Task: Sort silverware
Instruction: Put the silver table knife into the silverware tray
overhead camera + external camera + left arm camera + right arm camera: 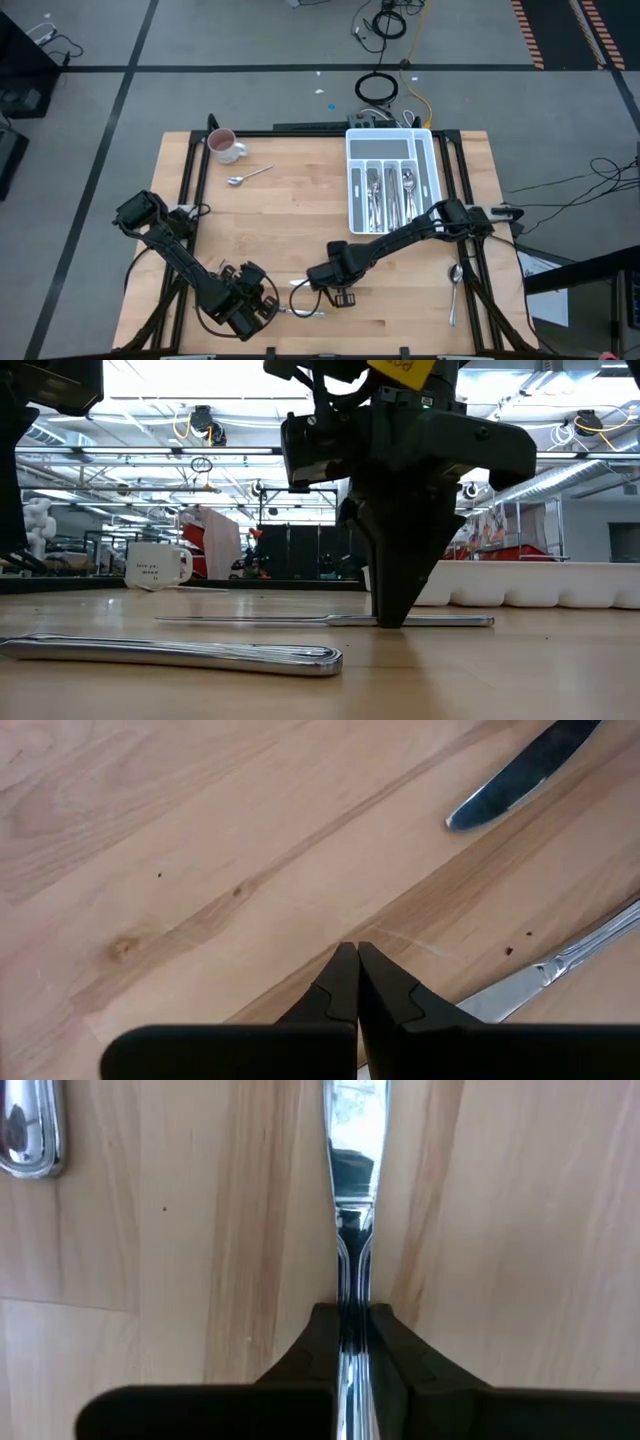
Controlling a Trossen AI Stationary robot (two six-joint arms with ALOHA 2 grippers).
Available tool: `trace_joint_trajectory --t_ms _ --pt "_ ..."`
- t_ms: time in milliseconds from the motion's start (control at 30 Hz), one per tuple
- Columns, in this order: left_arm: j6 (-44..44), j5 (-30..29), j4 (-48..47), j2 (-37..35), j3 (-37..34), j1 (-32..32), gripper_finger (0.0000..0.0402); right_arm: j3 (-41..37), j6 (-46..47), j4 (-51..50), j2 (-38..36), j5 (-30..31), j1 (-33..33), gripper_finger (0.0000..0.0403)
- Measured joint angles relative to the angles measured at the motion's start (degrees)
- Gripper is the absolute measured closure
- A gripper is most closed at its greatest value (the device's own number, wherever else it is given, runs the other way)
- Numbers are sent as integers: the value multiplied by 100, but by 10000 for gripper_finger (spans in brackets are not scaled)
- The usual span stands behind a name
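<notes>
My right gripper (352, 1320) points down at the table's near middle, shut on a silver table knife (330, 620) that lies flat on the wood. A second knife (180, 652) lies nearer the front edge. My left gripper (357, 960) is shut with nothing between its fingers. It sits over the bare wood at the near left, beside a knife (560, 960) and short of another blade tip (510, 780). More silverware lies in the white tray (390, 180). My right gripper pinches the knife's handle between its two fingers, close to where it narrows into the blade (352, 1295). The fingers (388, 600) come from above, pointing down, and lie across the knife. The knife rests flat on the table along its whole length.
A pink-and-white mug (224, 146) stands at the far left, with a spoon (248, 176) beside it. Another spoon (455, 290) lies near the table's right edge. The end of one more piece (25, 1130) shows in the right wrist view. The middle of the table is bare wood.
</notes>
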Motion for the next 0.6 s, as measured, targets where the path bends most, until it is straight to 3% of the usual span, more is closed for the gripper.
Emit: trace_joint_trajectory --t_ms 600 --pt "9 -346 -2 0 0 -20 401 -117 1137 -681 -864 125 -302 403"
